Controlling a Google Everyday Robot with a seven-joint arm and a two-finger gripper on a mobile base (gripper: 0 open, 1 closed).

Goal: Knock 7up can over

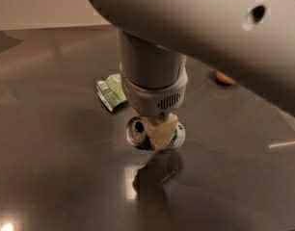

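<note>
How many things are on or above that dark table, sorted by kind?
can: 1
snack bag: 1
orange item: 1
Total: 3
The gripper holds the can sideways above the table.

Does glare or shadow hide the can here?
Camera view: glare patches on the dark table at bottom left and before the 7up can; the gripper, holding the can, throws a dark reflection forward; the can, on its side, is not hidden.

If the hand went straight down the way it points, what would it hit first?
The table; the 7up can is held sideways between the fingers, above it. Beneath the can is only the table.
</note>
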